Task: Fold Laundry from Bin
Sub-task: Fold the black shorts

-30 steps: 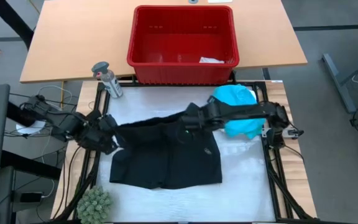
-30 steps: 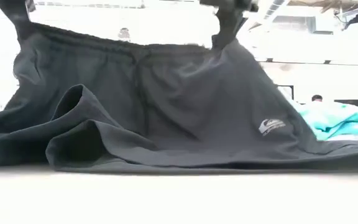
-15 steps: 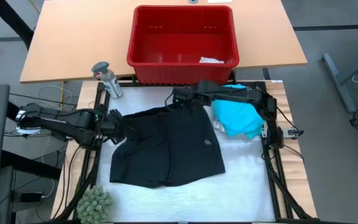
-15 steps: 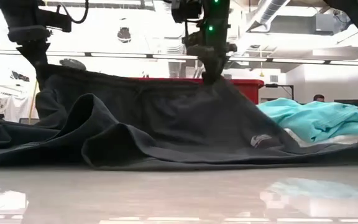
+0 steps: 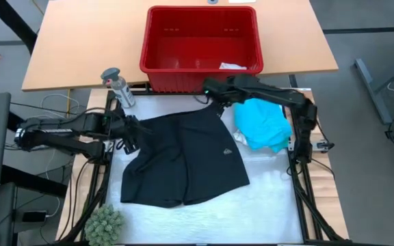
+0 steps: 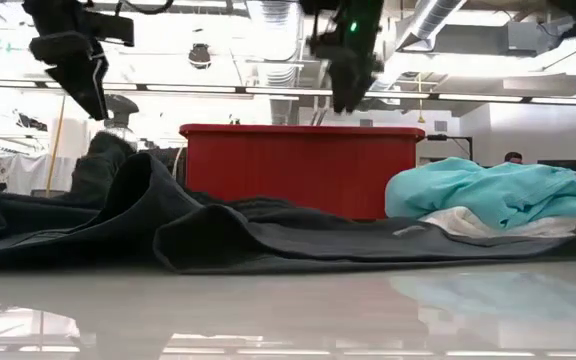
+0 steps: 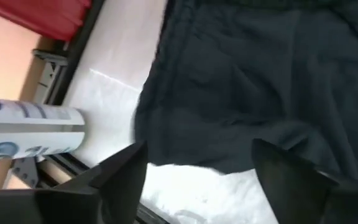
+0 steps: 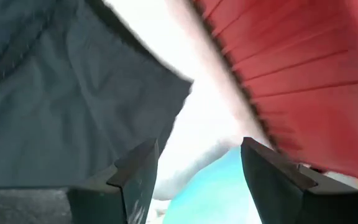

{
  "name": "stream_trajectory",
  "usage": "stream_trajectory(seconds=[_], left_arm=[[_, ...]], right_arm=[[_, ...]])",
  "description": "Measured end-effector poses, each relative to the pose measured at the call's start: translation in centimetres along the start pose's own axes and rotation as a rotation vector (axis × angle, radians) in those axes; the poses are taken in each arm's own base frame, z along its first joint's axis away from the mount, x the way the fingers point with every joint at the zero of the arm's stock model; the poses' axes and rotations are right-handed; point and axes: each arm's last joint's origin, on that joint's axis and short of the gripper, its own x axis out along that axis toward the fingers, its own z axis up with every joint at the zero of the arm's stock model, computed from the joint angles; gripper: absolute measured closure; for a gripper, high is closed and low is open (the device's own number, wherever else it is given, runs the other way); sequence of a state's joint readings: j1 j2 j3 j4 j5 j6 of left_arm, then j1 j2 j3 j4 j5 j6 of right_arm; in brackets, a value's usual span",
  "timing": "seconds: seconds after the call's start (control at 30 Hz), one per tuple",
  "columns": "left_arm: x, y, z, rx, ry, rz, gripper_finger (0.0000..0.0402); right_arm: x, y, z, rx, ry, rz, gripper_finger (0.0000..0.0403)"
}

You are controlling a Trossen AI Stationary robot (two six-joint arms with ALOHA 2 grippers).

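Observation:
Black shorts (image 5: 183, 160) lie spread on the white mat, waistband toward the far edge, legs toward the near edge; they also show in the low view as a flat, rumpled heap (image 6: 218, 235). My left gripper (image 5: 130, 130) hangs open just above the waistband's left corner, with nothing between its fingers (image 7: 197, 180). Above the waistband's right corner (image 8: 179, 87) my right gripper (image 5: 211, 96) stands open and empty, close to the red bin (image 5: 200, 48). A turquoise shirt (image 5: 260, 123) lies bunched on the mat's right. A small pale piece (image 5: 232, 66) rests in the bin.
A spray bottle (image 5: 117, 87) stands at the mat's far left corner, near my left arm. A green spiky ball (image 5: 103, 222) sits at the near left. The bin stands on the wooden table (image 5: 81, 41) beyond the mat. Bare mat (image 5: 265, 205) lies near right.
Both grippers have carried the shorts' waistband, stretched between them, toward the far edge, then opened and let go. The waistband has dropped onto the mat and the shorts lie flat. My right gripper has gone toward the bin and stays raised; my left hangs above the left corner.

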State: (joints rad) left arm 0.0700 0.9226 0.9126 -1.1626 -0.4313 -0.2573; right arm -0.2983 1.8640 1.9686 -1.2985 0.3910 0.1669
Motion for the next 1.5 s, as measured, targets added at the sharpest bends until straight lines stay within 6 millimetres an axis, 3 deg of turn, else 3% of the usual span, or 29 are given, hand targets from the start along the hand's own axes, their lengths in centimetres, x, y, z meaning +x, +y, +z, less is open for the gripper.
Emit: stream_trajectory(seconds=[0.27,0.57,0.73,0.9,1.1,1.5], left_arm=[[-3.6,1.7,2.2,-0.049,-0.106,-0.104,0.0114],[-5.6,1.6,3.6,-0.055,-0.208,-0.331,0.0118],[-6.4,1.7,4.3,-0.057,-0.313,-0.392,0.0118],[-6.9,1.9,4.5,-0.069,-0.379,-0.394,0.0118],[-7.0,1.9,4.4,-0.076,-0.387,-0.396,0.0118],[-7.1,2.0,4.4,-0.088,-0.390,-0.396,0.0118]], right_arm=[[-8.3,-3.5,-2.2,0.090,-0.247,0.076,0.0148],[-16.8,-4.4,-7.0,0.004,-0.478,0.277,0.0148],[-20.4,-5.2,-9.9,0.011,-0.592,0.357,0.0148],[-22.7,-5.9,-12.4,0.033,-0.652,0.408,0.0148],[-23.9,-6.1,-14.6,0.046,-0.653,0.407,0.0148],[-24.3,-5.2,-15.2,0.005,-0.663,0.389,0.0148]])
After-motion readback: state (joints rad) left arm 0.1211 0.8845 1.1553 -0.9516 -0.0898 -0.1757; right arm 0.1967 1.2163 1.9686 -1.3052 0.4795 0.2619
